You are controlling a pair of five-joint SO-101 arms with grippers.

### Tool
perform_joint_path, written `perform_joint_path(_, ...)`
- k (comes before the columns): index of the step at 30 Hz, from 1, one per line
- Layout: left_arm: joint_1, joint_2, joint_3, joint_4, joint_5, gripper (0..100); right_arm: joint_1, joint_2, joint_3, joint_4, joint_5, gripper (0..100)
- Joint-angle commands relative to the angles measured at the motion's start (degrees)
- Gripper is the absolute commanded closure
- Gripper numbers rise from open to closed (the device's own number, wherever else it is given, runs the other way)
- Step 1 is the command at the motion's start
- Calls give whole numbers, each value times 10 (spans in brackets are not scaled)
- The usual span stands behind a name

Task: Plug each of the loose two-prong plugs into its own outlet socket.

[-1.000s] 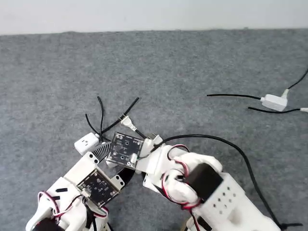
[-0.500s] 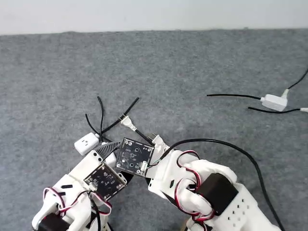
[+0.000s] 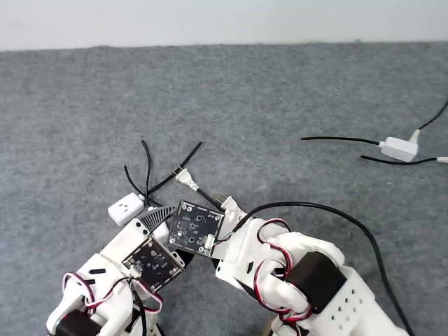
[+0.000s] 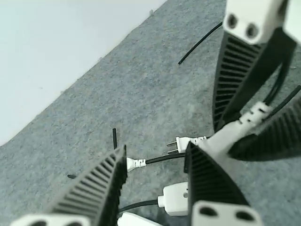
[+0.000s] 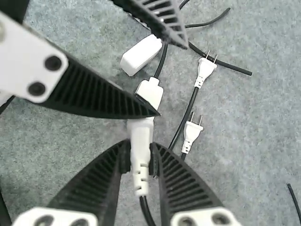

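I'm at a mid-air step, likely a hand-over: my right tool [image 5: 139, 147] is clamped tight on a white plug [image 5: 140, 132], whose nose is in the air by my left tool's fingers, well above the corded socket [image 5: 150, 92] lying just beside the white socket block [image 5: 141, 55]. My left tool [image 4: 155, 153] stands half open with nothing in it, well above the carpet. The plug is not in a socket, so I judge the next move is to close the left tool on the plug and let the right tool open; a loose plug [image 5: 205, 68] and a second loose plug [image 5: 192, 132] lie on the grey carpet [image 3: 280, 105] near the block. I can read no brand, label or writing.
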Motion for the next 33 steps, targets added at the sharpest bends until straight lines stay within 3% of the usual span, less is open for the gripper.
perform_joint_path(1,4,-8,-1,-11,6,797,-4,-19,-58,17,4,991)
perform_joint_path(15,6,-8,5,-12,6,796,-7,-14,-68,3,4,991)
perform_joint_path(33,58,-8,6,-12,6,796,-7,-12,-90,-6,3,991)
